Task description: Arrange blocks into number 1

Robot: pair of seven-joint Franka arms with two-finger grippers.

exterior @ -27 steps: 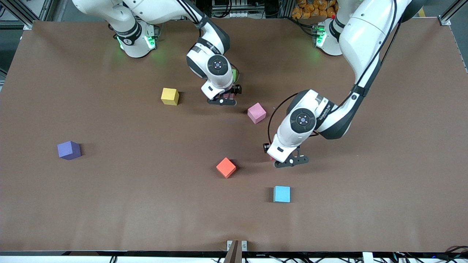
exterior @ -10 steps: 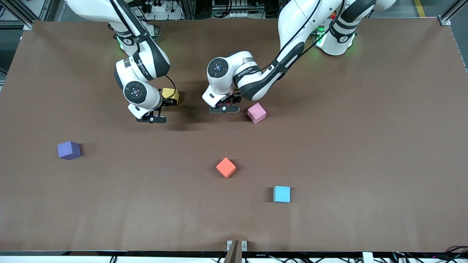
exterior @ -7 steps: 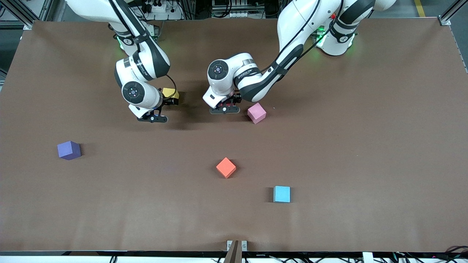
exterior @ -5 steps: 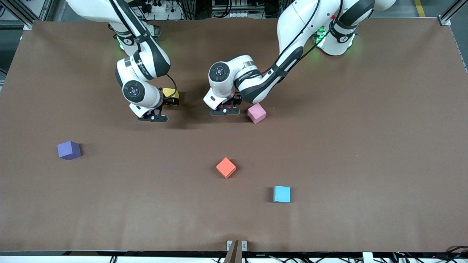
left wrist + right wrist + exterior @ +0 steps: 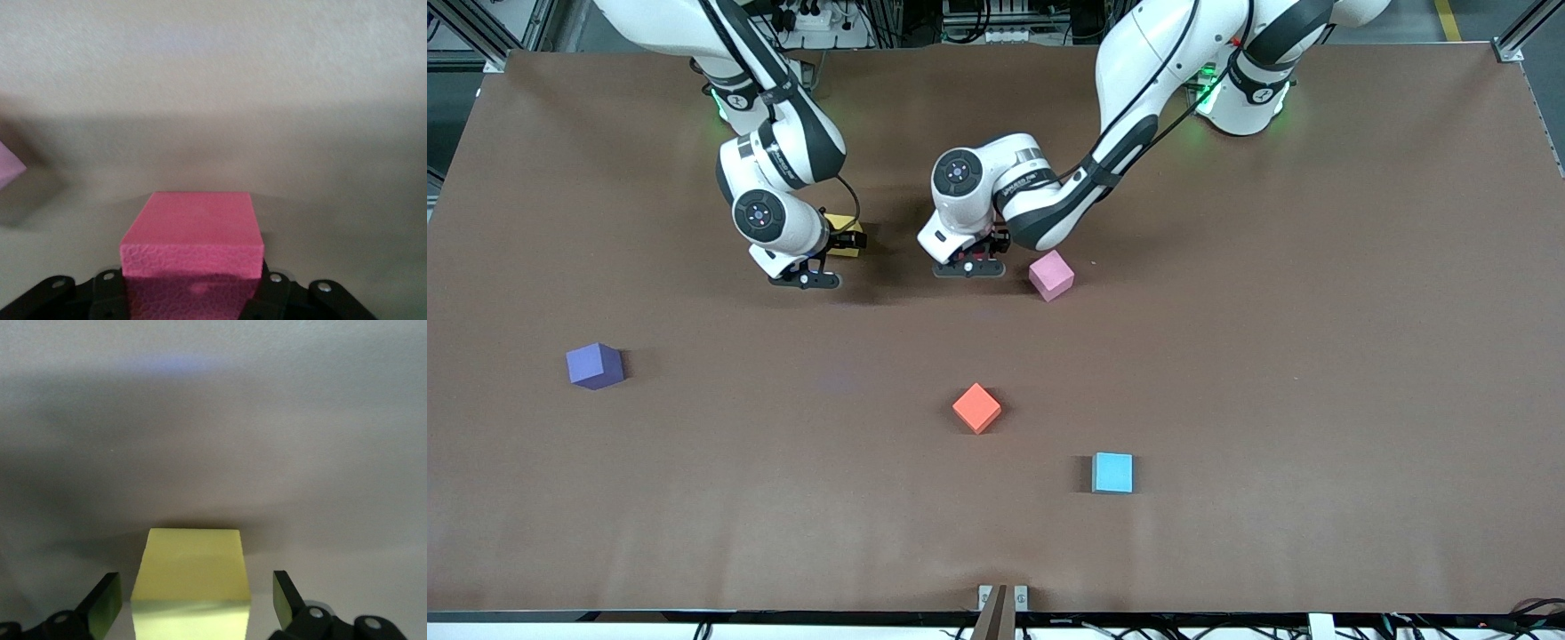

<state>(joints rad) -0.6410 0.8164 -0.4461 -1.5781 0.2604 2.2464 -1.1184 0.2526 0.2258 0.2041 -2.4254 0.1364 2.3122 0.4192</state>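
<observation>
Brown table (image 5: 1227, 373) — yellow block (image 5: 190, 577) between right claw (image 5: 197, 600)

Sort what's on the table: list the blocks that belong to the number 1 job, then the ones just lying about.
Job:
- yellow block, between the open right gripper's fingers
- deep pink block, held by the left gripper
- light pink block beside it

Lying about:
- purple block
- orange block
- light blue block

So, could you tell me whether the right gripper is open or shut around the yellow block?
Open: the right gripper fingers flank the yellow block with gaps showing.
</observation>
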